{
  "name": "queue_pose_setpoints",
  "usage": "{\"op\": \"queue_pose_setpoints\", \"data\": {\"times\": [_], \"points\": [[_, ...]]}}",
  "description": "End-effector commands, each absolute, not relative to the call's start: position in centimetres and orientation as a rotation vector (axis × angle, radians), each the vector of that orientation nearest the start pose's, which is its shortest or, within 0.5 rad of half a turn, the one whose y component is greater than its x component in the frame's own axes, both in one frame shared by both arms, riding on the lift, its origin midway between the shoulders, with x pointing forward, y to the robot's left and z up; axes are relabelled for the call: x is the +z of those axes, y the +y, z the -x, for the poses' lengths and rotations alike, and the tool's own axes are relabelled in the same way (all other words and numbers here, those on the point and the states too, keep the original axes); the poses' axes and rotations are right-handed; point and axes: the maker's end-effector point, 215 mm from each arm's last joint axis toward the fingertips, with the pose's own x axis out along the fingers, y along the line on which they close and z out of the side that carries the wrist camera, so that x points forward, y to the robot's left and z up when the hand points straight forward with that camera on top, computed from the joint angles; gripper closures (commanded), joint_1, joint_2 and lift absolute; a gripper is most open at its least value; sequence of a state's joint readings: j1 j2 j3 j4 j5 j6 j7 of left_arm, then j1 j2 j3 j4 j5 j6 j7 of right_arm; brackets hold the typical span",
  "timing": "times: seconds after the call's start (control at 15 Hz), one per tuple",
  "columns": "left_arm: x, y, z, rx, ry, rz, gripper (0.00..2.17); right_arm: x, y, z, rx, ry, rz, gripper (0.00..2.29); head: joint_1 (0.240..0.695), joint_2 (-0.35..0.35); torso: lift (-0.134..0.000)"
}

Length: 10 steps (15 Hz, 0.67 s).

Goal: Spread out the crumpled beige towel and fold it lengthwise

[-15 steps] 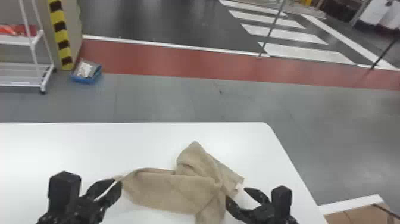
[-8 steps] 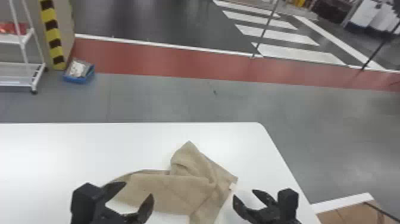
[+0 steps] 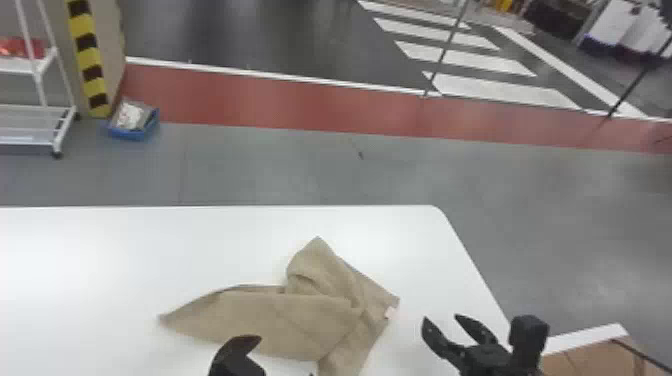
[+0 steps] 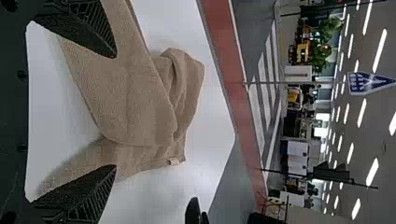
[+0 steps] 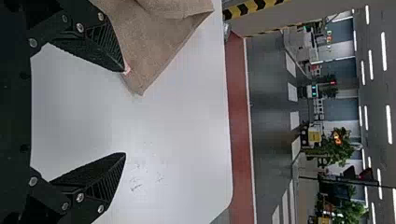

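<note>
In the head view, you had the crumpled beige towel (image 3: 280, 320) on the white counter (image 3: 100, 250). Its pointed end extended toward the left, a raised, bunched fold stood on the far side, and a small pale tag (image 3: 390, 313) marked its right edge. You had the left gripper (image 3: 285, 356) at the near edge of the towel, partly cut off by the bottom of the view. You had the right gripper (image 3: 441, 318) over the counter, just to the right of the towel, its two fingers apart. On the floor beyond the counter were a blue bin (image 3: 134, 134), a white wheeled rack (image 3: 65, 130) and a yellow-and-black striped post (image 3: 90, 60). A crosswalk (image 3: 465, 59) lay beyond the red floor strip (image 3: 275, 100).

In the left wrist view, your left gripper (image 4: 115, 111) had its fingers wide apart, with the towel beyond and across the gap, unclamped. The overlapping layers and the bunched fold were visible on the counter.

In the right wrist view, your right gripper (image 5: 125, 112) also had its fingers wide apart. One fingertip overlapped the view of the towel beside its tag; contact could not be confirmed. A towel corner lay flat near that finger.
</note>
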State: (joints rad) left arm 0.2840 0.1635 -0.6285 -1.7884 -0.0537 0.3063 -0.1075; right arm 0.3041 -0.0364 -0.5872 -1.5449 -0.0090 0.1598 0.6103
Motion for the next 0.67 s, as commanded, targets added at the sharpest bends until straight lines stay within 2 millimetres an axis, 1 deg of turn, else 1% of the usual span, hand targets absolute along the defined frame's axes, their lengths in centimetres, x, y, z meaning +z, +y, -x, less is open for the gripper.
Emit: {"op": "queue_pose_setpoints", "data": {"times": [0.0,0.07,0.13,0.2,0.33,0.4,0.47,0.6], "points": [[-48.8,-10.4,-34.9,-0.754,0.351,-0.148,0.10,-52.3,-46.3,-38.0,-0.031,0.448,-0.131,0.28,0.695,-0.350,0.000],[-48.8,-11.0,-35.2,-0.755,0.332,-0.159,0.16,-52.5,-47.1,-37.6,-0.054,0.456,-0.143,0.28,0.695,-0.350,0.000],[-49.3,-11.6,-35.5,-0.758,0.332,-0.175,0.21,-53.1,-47.8,-37.1,-0.080,0.470,-0.152,0.28,0.695,-0.350,0.000],[-49.8,-12.1,-35.6,-0.761,0.341,-0.174,0.21,-53.4,-49.0,-36.5,-0.109,0.478,-0.157,0.28,0.695,-0.350,0.000],[-50.2,-13.3,-35.5,-0.775,0.344,-0.178,0.25,-53.5,-50.8,-35.2,-0.155,0.482,-0.167,0.28,0.695,-0.350,0.000],[-50.4,-14.1,-35.5,-0.775,0.347,-0.180,0.33,-53.3,-51.8,-34.4,-0.182,0.472,-0.186,0.28,0.695,-0.350,0.000],[-50.8,-14.6,-35.5,-0.780,0.350,-0.191,0.33,-53.0,-52.5,-33.6,-0.197,0.460,-0.204,0.28,0.695,-0.350,0.000],[-51.8,-16.6,-35.0,-0.808,0.364,-0.204,0.48,-52.3,-54.3,-32.2,-0.238,0.428,-0.251,0.28,0.695,-0.350,0.000]]}}
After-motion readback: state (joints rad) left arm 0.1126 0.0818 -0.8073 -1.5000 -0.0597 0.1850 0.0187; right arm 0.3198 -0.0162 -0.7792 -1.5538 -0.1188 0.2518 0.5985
